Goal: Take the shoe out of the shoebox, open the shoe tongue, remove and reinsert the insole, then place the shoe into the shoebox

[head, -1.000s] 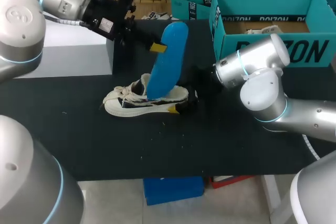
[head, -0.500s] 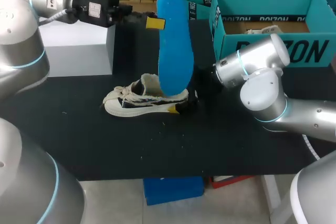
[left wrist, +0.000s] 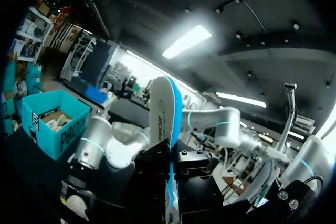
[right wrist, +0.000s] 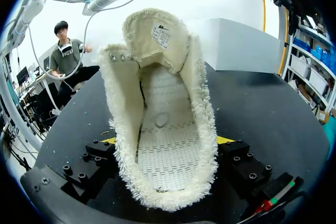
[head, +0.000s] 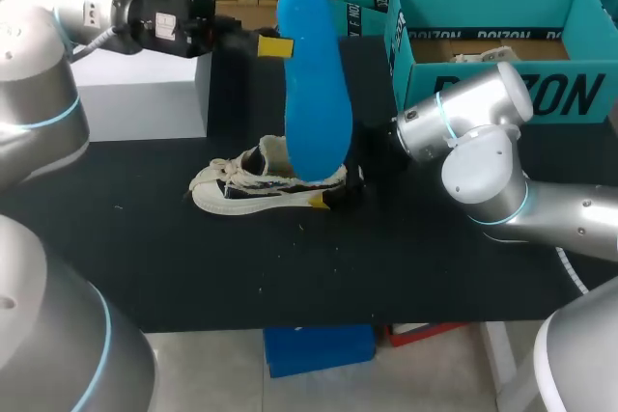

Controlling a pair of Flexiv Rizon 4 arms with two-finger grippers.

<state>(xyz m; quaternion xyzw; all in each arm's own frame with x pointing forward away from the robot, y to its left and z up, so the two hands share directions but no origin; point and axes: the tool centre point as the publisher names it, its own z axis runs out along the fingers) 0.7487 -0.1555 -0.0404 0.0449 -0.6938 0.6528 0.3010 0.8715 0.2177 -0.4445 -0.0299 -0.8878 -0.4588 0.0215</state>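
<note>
A: Where's the shoe (head: 261,188)?
B: On its sole near the middle of the surface (head: 193,277), toe twd the left edge, heel twd the right. Cream w/ dark side marks, laces loose, fleecy collar. Right wrist view looks straight into it: perforated pale bed showing inside.
A: Right gripper (right wrist: 167,141)?
B: Clamped on the shoe's heel end, one yellow tip each side, both pressed against the fleece.
A: Insole (head: 314,84)?
B: Blue, out of the shoe, up in the air, nearly upright over the shoe's opening. Its lower end overlaps the collar in the head view; can't tell if they touch.
A: Held by?
B: Left gripper (head: 278,45), in from the far left corner, grasping the insole near its upper end. Left wrist view has it edge-on btwn the fingers, pinched from both sides.
A: Shoebox (head: 570,94)?
B: Teal, open, at the far right corner, apart from the shoe. Right arm (head: 483,132) sits btwn them.
</note>
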